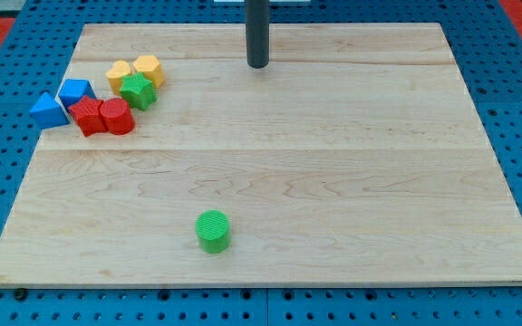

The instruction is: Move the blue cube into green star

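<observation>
The blue cube [76, 91] sits near the board's left edge, in a cluster of blocks. The green star [138, 91] lies to its right, a short gap apart, with a red block between and below them. My tip [257, 64] rests on the board near the view's top centre, well to the right of the cluster and touching no block.
A blue triangle [49, 110] lies left of the cube at the board's edge. Two red blocks [102, 117] sit below the cube and star. Two yellow blocks [135, 71] sit above the star. A green cylinder [213, 230] stands alone near the view's bottom. The wooden board [333, 181] lies on a blue pegboard.
</observation>
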Action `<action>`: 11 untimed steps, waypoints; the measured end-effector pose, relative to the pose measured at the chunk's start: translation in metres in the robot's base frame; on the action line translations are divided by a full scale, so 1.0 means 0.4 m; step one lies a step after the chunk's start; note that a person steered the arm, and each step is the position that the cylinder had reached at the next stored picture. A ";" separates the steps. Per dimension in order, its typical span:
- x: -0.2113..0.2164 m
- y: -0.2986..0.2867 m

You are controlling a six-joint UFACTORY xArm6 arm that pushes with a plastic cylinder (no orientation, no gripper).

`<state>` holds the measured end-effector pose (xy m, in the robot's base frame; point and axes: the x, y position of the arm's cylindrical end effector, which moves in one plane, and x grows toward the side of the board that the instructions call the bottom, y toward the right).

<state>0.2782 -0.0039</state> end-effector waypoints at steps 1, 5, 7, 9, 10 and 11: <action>0.024 -0.014; 0.506 -0.741; 0.371 -0.752; 0.301 -0.752; 0.253 -0.751; 0.195 -0.724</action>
